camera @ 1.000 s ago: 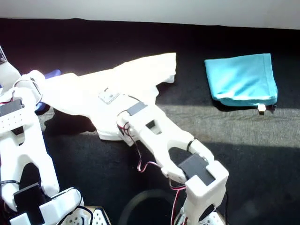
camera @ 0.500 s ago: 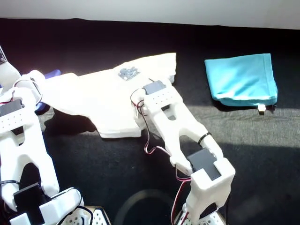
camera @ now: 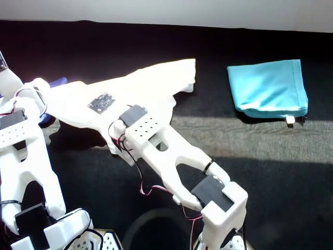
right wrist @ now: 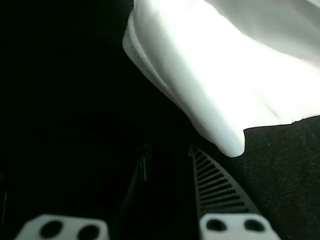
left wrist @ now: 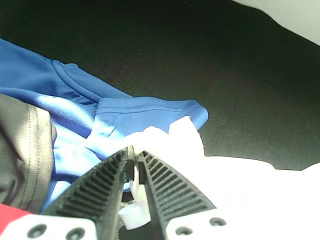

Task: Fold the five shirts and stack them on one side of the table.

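Black cloth covers the table [camera: 270, 177] under a pale wall, and straight to the business end: the left gripper [left wrist: 134, 153] has its ribbed jaws pinched together on a fold of the white shirt [left wrist: 240, 185], fabric caught right at the tips. Just beyond that pinch a blue shirt [left wrist: 75, 100] lies spread beneath the white one, its hemmed sleeve poking out onto the dark cloth, with a grey garment [left wrist: 20, 140] overlapping it on one side and a sliver of something red [left wrist: 7, 216] at the frame's corner (too little of it to say what it is). Over to the right gripper [right wrist: 170, 161]: jaws set a narrow gap apart, nothing between them, hanging over bare black cloth, and the rounded edge of the white shirt [right wrist: 225, 65] sits just past its fingertips, not touching. Pulling back to the high view, the left arm [camera: 21, 151] stands at the table's left edge, the right arm [camera: 171, 156] stretches from the near edge up to the shirt's near hem, and the white shirt [camera: 140, 88] sprawls unfolded from the left side to the middle. Well apart from it, at the far right, a teal drawstring bag lies flat.
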Robot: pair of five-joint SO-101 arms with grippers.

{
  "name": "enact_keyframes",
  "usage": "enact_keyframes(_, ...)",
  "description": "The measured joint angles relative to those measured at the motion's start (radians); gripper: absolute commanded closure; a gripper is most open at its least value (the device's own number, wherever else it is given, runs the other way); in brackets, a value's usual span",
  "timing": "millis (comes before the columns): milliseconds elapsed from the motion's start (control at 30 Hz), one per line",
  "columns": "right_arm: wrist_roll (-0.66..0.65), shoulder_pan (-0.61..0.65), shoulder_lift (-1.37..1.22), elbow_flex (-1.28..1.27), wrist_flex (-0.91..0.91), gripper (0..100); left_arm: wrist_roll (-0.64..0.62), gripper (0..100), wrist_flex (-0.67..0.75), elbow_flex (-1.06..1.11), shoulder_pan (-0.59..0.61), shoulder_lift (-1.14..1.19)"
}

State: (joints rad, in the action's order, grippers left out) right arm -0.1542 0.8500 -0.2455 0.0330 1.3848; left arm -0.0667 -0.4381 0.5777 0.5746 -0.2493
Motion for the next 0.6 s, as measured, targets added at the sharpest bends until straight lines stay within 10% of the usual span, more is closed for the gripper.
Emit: enact_keyframes(600,0.002,-0.080,-0.212,0.037,-0.097,77.1,0.000,99,0.000,0.000,0.000,0.000)
